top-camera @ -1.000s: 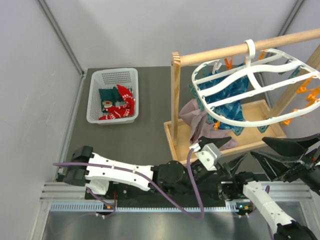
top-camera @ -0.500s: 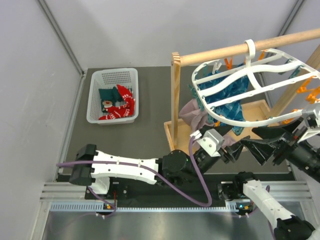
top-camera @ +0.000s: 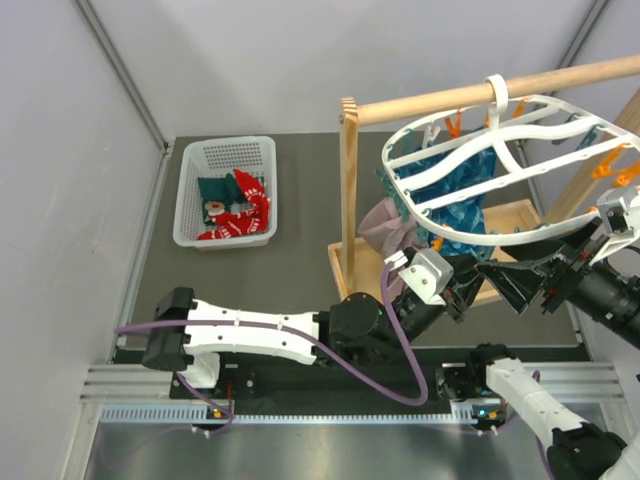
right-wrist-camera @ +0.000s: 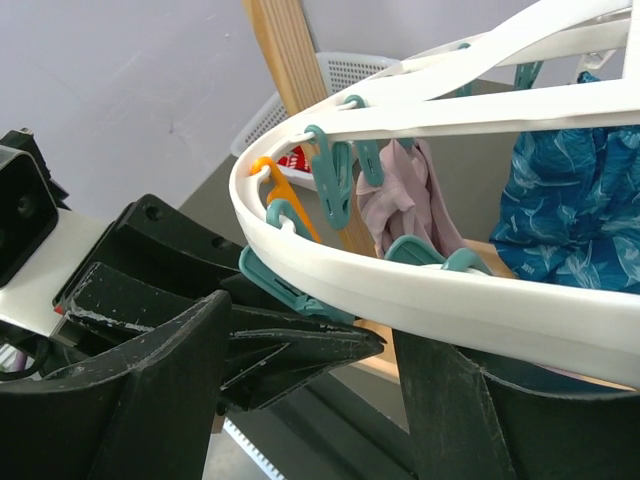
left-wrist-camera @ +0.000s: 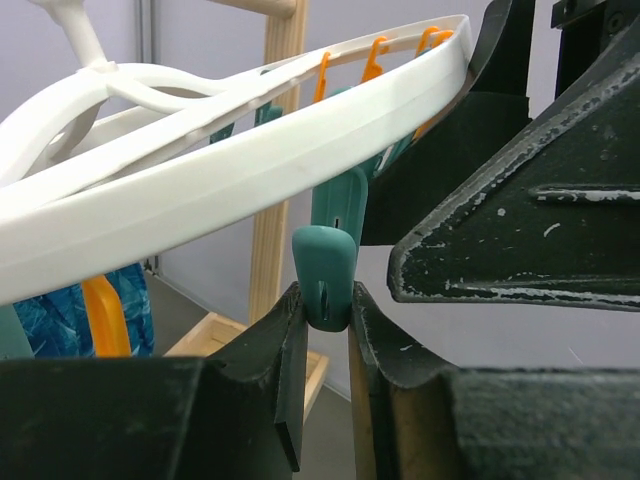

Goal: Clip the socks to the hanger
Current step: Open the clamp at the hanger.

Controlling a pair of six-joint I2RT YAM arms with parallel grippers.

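The socks (top-camera: pixel 232 208), red and dark green, lie in a white basket (top-camera: pixel 190 200) at the far left. The white hanger (top-camera: pixel 500 170) hangs by its hook from a wooden rod. My left gripper (top-camera: pixel 468 288) is raised under its near rim. In the left wrist view, that left gripper (left-wrist-camera: pixel 325 300) is shut on a teal clip (left-wrist-camera: pixel 325 265) hanging from the hanger's rim (left-wrist-camera: pixel 250 170). My right gripper (top-camera: pixel 515 285) faces it, open, just under the same rim (right-wrist-camera: pixel 450 290). Nothing is gripped between the right gripper's (right-wrist-camera: pixel 315 330) fingers. The teal clip (right-wrist-camera: pixel 285 290) shows beside them.
A wooden stand (top-camera: pixel 350 180) with a base tray (top-camera: pixel 520 215) carries the rod. A teal-blue patterned cloth (top-camera: pixel 465 190) and a mauve-grey cloth (top-camera: pixel 385 225) hang under the hanger. Orange clips (top-camera: pixel 610 165) dot the hanger's right side. Grey walls stand close on both sides.
My left gripper rose to the hanger's near rim and closed on the teal clip. The right gripper swung left to the same rim. The hanger shifted slightly.
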